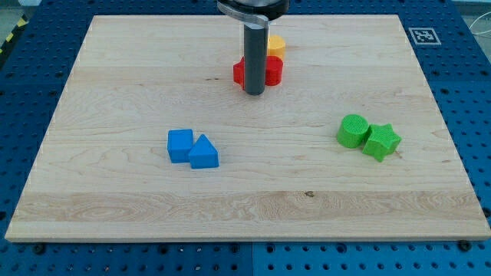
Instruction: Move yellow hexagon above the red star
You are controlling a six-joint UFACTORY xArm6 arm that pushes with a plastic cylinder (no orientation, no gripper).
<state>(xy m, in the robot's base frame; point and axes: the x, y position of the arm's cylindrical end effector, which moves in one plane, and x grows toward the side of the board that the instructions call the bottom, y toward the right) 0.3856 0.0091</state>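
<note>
The red star [273, 70] lies near the view's top centre of the wooden board, partly hidden by the dark rod. The yellow hexagon [276, 44] sits just above it toward the view's top, touching or nearly touching it. My tip [254, 93] rests on the board at the red star's lower right edge, in front of it. The rod covers the star's right part.
A blue cube [180, 144] and a blue triangular block [204, 152] sit together left of centre. A green cylinder [353, 130] and a green star [381, 141] sit together at the view's right. The wooden board [115, 92] rests on a blue perforated table.
</note>
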